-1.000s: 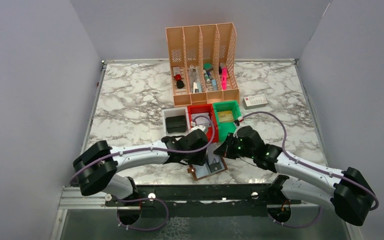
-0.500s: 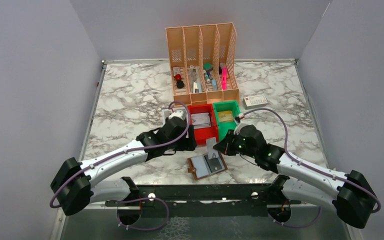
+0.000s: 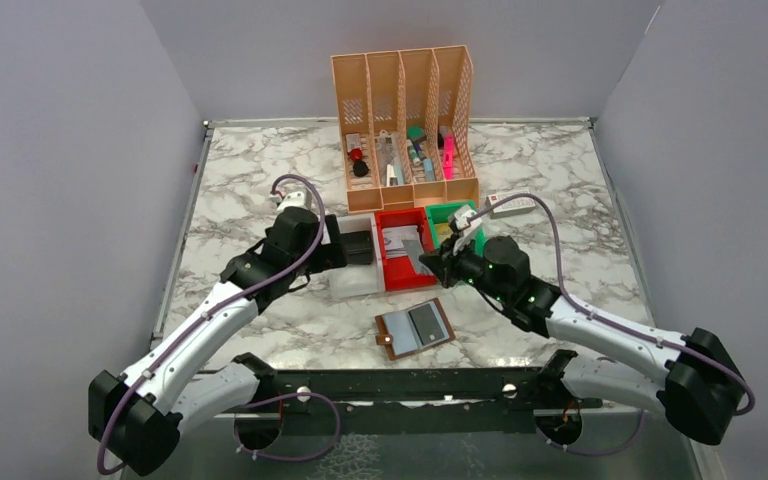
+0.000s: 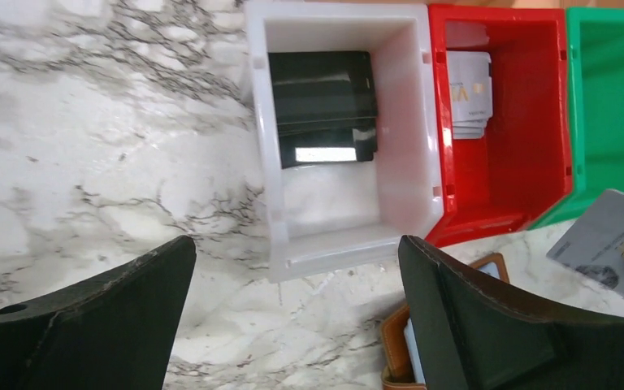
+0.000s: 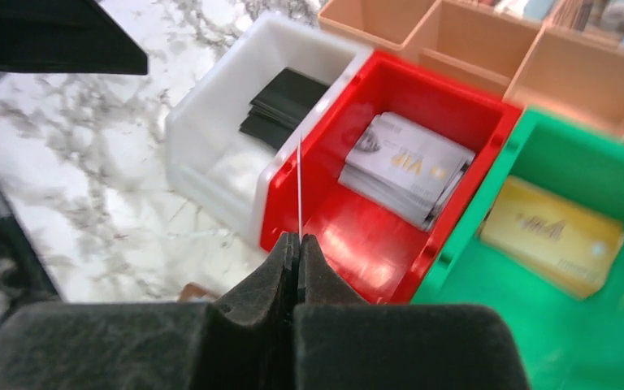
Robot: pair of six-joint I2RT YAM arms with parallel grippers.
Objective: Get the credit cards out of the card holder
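The brown card holder lies open on the marble near the front edge, grey inside up, and its corner shows beside my left finger. My right gripper is shut on one grey credit card, seen edge-on and held above the red bin. The same card also shows in the left wrist view. A stack of credit cards lies in that red bin. My left gripper stands open and empty over the left wall of the white bin.
The white bin holds a stack of black cards. A green bin with a yellow card sits right of the red one. A peach desk organiser stands behind the bins, with a white box to its right.
My left gripper has let go, opened wide and drawn back left from the holder to the white bin. My right gripper has lifted the card out of the holder to above the red bin.
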